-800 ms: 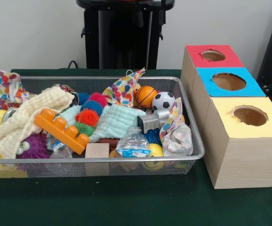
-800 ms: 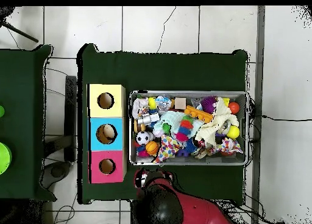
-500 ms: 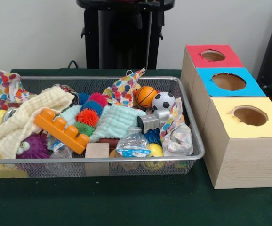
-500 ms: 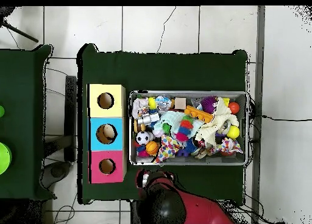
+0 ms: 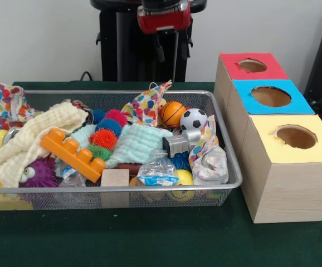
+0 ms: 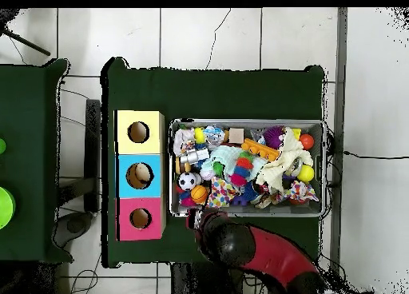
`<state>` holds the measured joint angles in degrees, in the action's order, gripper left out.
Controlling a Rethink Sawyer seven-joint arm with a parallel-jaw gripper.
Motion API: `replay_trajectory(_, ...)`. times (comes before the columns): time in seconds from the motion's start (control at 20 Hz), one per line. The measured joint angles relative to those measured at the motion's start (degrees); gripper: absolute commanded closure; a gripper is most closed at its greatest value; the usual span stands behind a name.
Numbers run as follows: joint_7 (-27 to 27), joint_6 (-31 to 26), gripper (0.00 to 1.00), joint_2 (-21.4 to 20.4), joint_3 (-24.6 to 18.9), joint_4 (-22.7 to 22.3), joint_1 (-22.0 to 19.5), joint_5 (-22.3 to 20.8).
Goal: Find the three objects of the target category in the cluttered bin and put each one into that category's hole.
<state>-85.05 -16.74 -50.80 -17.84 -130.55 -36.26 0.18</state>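
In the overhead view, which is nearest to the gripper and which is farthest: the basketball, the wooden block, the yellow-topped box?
From the gripper:
1. Basketball, in the bin corner just above it.
2. Wooden block, at the bin's opposite long side.
3. Yellow-topped box, last of the box row, upper left.

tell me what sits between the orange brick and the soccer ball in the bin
In the front view, spiky balls and a mint cloth lie between the orange brick and the soccer ball.

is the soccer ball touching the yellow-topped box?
No. The soccer ball sits inside the wire bin, next to the orange basketball, apart from the yellow-topped box.
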Motion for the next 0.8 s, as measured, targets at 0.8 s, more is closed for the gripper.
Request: replay_trajectory(0.8, 0.00, -4.58, 0.00, 15.98, 5.00, 19.86, 8.68, -0.26)
